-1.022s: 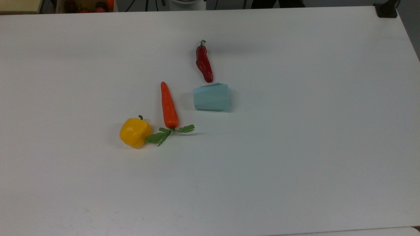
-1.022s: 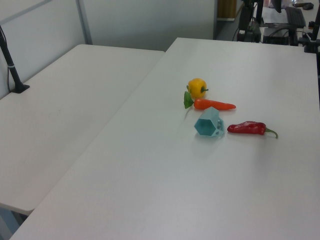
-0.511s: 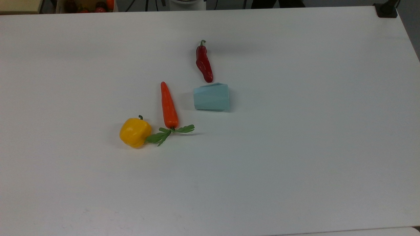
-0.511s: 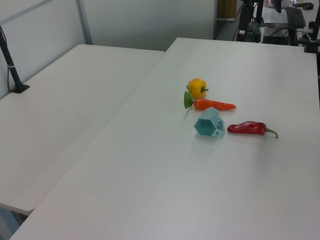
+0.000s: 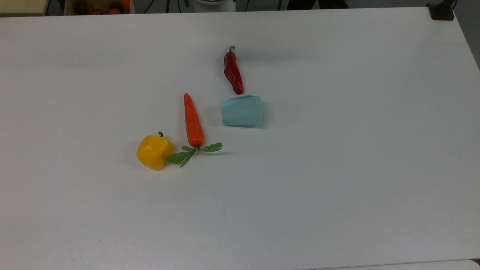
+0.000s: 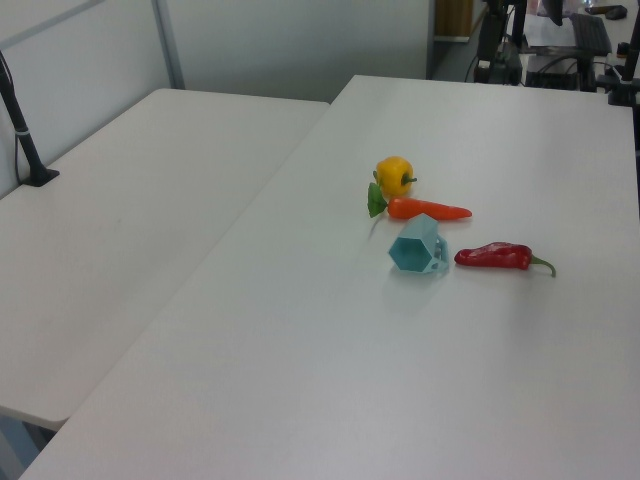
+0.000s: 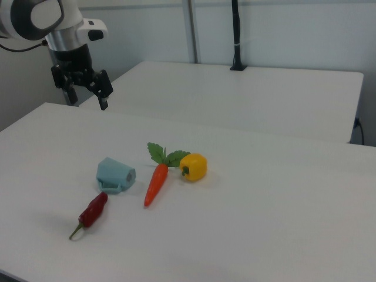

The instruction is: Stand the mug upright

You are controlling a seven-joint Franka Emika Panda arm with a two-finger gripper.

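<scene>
White table (image 5: 337,168): mug (image 5: 241,111) on side, empty, hex mouth showing.

On the counter (image 5: 337,168), the mug (image 5: 241,111) lies on its side, its mouth toward the top view's right. A chili pepper (image 5: 233,71) lies just beyond it on the far side, tip nearly touching. To the top view's left lies a carrot (image 5: 192,120), leaves at its near end; a bell pepper (image 5: 153,151) sits left of the leaves, touching them. In the right view, the gripper (image 7: 87,97) hangs above the counter's far left, well apart.
</scene>
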